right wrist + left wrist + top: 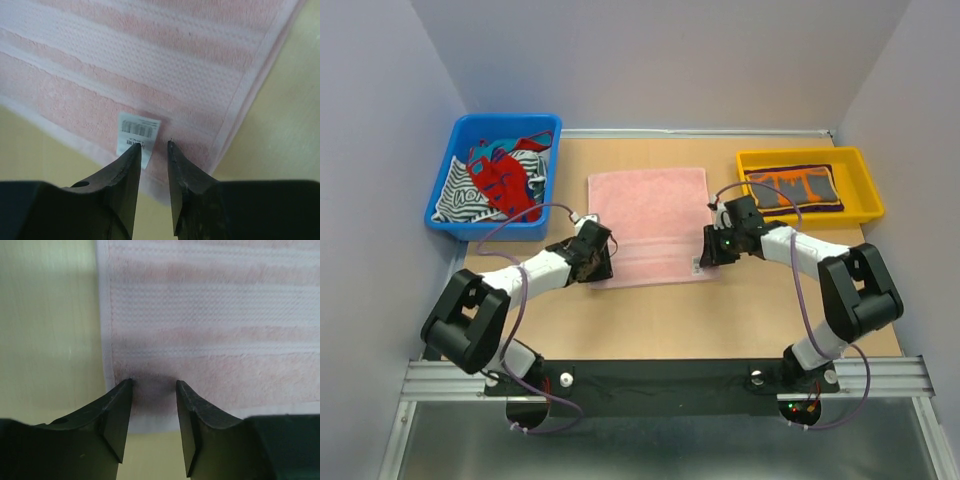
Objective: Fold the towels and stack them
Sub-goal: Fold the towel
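Observation:
A pale pink towel [650, 225] lies flat in the middle of the table. My left gripper [595, 262] is at its near left corner. In the left wrist view the left gripper [154, 382] has its jaws apart, tips resting on the pink towel [210, 315] just inside the hem. My right gripper [710, 250] is at the near right corner. In the right wrist view its jaws [153, 144] stand a narrow gap apart on the pink towel [150, 60], beside a white label [138, 131]. The grey-and-orange towel [792, 188] lies folded in the yellow tray on a dark purple one [788, 169].
The yellow tray [865, 180] sits at the back right. A blue bin [460, 135] at the back left holds a striped cloth and red items. Grey walls close in the table on three sides.

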Available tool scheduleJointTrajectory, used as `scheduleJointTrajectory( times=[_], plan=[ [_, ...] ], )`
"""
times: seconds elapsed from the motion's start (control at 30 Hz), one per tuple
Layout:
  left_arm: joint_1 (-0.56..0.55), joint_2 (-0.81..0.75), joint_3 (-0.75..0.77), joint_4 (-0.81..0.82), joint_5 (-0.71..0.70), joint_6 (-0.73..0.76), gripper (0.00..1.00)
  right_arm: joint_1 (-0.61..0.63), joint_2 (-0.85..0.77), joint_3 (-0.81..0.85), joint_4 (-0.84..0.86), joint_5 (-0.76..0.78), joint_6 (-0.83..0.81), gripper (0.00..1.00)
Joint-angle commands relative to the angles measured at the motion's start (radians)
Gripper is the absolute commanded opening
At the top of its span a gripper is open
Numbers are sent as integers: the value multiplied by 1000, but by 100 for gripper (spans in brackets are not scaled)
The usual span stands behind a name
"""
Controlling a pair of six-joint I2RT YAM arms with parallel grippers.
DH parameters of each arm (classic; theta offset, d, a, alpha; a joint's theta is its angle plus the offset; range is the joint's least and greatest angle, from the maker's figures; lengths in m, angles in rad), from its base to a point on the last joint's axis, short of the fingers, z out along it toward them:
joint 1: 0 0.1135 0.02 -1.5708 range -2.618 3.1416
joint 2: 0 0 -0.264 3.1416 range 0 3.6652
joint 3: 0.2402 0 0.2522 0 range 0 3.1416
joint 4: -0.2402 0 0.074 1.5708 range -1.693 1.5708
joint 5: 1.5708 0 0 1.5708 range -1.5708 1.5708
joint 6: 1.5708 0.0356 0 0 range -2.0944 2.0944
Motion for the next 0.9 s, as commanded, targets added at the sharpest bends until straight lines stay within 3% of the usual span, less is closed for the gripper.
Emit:
scheduleJointTrajectory(
  times=[0.0, 0.2, 0.4, 0.63, 0.87],
  plan=[
    [-17, -110, -83, 16, -17, -74, 50, 3, -115, -71, 31, 30, 18, 33],
    [-17, -193, -114, 13, -80, -100, 52, 3, -202, -125, 83, 56, 70, 33],
    [-17, -241, -83, 13, -86, -116, 57, 3, -222, -146, 177, -36, 157, 33],
    [-17, -177, -175, 82, -38, -149, 53, 3, -204, -264, 244, 13, 251, 32],
    [-17, -175, -261, 104, 86, -192, 52, -3, -340, -461, 244, 102, 442, 33]
  ],
)
